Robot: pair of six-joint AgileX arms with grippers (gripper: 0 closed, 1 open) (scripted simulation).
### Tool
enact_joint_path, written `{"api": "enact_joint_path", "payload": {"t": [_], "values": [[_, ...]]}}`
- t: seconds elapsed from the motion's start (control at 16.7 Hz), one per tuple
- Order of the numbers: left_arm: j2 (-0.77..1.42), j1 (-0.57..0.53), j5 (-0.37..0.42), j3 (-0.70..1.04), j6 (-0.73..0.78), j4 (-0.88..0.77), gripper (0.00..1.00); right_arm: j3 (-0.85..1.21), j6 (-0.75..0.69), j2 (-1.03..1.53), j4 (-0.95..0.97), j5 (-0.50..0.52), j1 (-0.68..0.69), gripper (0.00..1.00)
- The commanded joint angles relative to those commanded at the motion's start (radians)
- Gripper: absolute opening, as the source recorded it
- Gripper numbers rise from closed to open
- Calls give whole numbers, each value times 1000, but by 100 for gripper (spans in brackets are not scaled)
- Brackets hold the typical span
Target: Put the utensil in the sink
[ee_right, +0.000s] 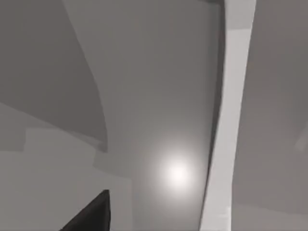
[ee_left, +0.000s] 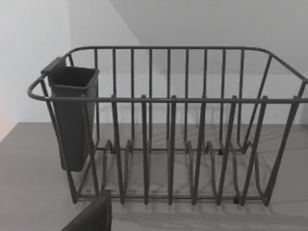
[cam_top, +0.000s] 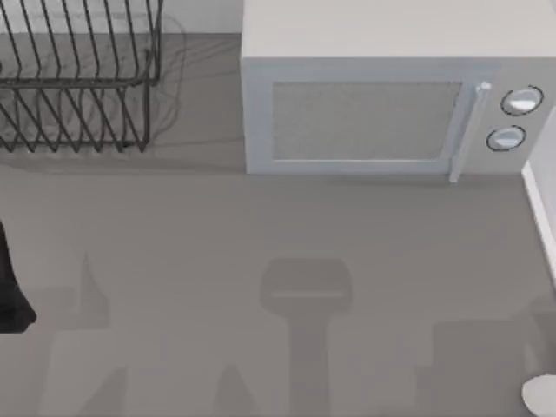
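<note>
No utensil or sink located yet, so neither arm is committed.

The dish rack (cam_top: pixel 78 78) sits at the table (cam_top: pixel 261 243) back left with its caddy (ee_left: pixel 72 110) facing the left wrist camera; that arm is at the left edge and is likely nearer if the utensil is there. Microwave (cam_top: pixel 382 104) at the back. Can't tell the fingers' state on either arm.

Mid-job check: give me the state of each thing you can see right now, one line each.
Microwave: door shut, standing at the back of the counter.
Dish rack: upright, its slots bare, at the back left of the counter.
Cutlery holder: hung upright on the rack's end; its contents cannot be told.
Left arm: at the top view's left edge, over the counter.
Counter: bare in its middle.
</note>
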Motion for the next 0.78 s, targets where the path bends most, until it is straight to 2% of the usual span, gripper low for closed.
{"api": "enact_joint_path", "payload": {"t": [0.24, 0.54, 0.78], "values": [[0, 0, 0, 0, 0, 0, 100, -92, 1, 82, 170, 0, 0, 100], [0, 0, 0, 0, 0, 0, 100, -106, 1, 94, 193, 0, 0, 100], [0, 0, 0, 0, 0, 0, 100, -106, 1, 94, 193, 0, 0, 70]]}}
